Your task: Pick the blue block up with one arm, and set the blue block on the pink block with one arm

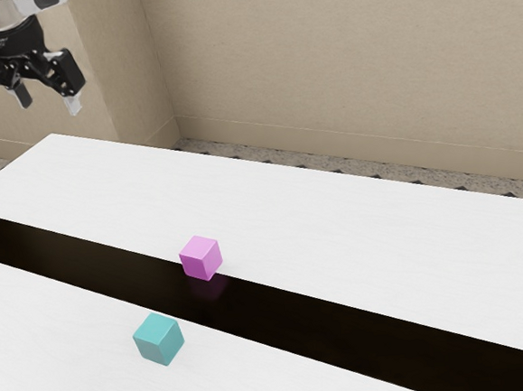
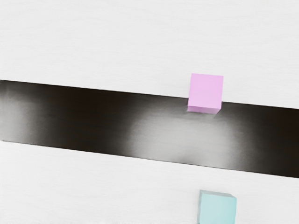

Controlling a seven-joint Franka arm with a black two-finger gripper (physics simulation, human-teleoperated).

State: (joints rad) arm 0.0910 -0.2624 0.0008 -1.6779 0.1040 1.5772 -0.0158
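Blue block (image 1: 159,338) sits on table (image 1: 381,213); hand (image 1: 48,100) high at ext. view's upper left, released, empty.

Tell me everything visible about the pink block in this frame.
The pink block is a plain, matte-looking cube, resting flat on the table at the edge of its black strip, the edge farther from the blue block; the strip faintly reflects it. Nothing else touches it, and the gripper hangs well away, open.
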